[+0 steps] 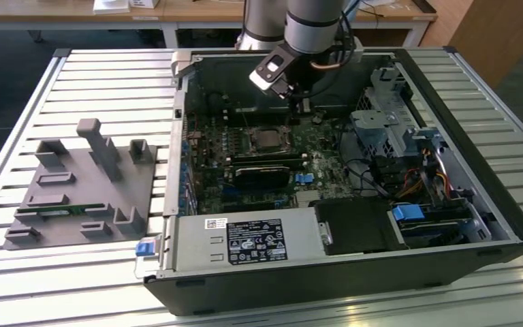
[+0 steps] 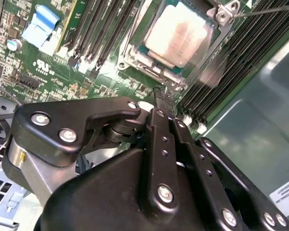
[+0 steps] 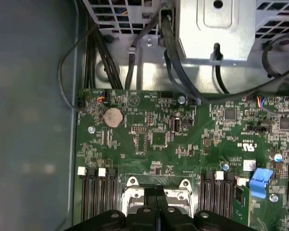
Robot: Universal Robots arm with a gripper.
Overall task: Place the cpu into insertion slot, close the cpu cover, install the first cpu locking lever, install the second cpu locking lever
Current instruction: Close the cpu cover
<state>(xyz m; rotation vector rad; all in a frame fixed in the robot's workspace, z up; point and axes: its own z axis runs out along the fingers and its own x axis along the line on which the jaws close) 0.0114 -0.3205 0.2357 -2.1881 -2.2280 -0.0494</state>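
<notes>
1. Exterior view: a slatted table (image 1: 71,82) carries an open computer case (image 1: 334,286) toward the edge on the exterior view's right. A grey fixture tray (image 1: 80,194) sits near the opposite edge, with a small green strip (image 1: 65,210) lying in one of its grooves.
   - The case holds a green motherboard (image 1: 209,146), a labelled power supply (image 1: 243,242) along its near wall, a metal drive cage (image 1: 380,129) and bundled cables (image 1: 416,180).
   - The cpu (image 1: 266,138) sits in the insertion slot (image 1: 250,139) near the middle of the motherboard.
   - The arm (image 1: 312,20) reaches down into the case, and the gripper (image 1: 299,107) hangs just beside the slot, toward the drive cage.

2. Second wrist view: the gripper's fingers (image 2: 160,103) are pressed together with nothing seen between them, their tip close to the socket's edge.
   - The cpu's pale top shows through the cut-out of the cpu cover (image 2: 135,57), which lies flat around it.
   - A thin wire lever (image 2: 267,8) runs off from the cover's tabbed corner.
   - Black memory slots (image 2: 98,29) flank the socket.

3. First wrist view: the closed fingertips sit over the cover's silvery frame between the memory slots. A coin battery (image 3: 112,116) and a blue clip (image 3: 261,180) are on the motherboard, and black cables run along the case floor beyond it.
</notes>
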